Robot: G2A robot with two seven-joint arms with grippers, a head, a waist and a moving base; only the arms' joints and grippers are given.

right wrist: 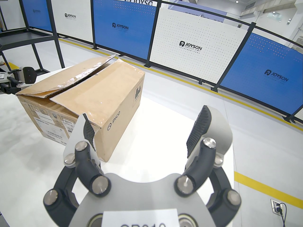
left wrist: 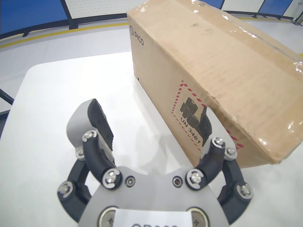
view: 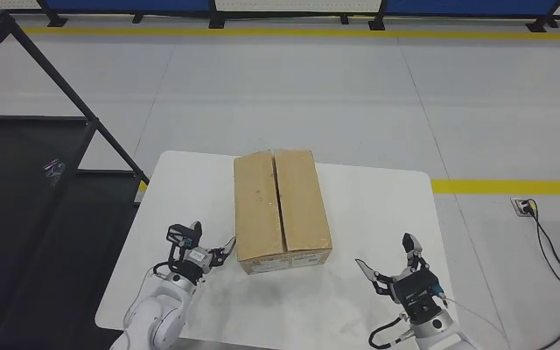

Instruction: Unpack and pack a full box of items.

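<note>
A brown cardboard box (view: 282, 211) stands in the middle of the white table (view: 376, 219), its two top flaps folded down with a seam along the middle. In the right wrist view the box (right wrist: 99, 93) has one flap slightly lifted. My left gripper (view: 213, 241) is open beside the box's near left corner, with nothing between its fingers; its wrist view has the box (left wrist: 213, 72) close by and the gripper (left wrist: 151, 116) just short of the labelled side. My right gripper (view: 388, 254) is open at the table's near right, apart from the box; it appears empty as the gripper (right wrist: 144, 124).
A black metal rack (view: 52, 175) stands left of the table. Blue and white fence panels (right wrist: 198, 48) line the far side of the room. A yellow floor line (view: 490, 185) runs to the right. Bare tabletop lies right of the box.
</note>
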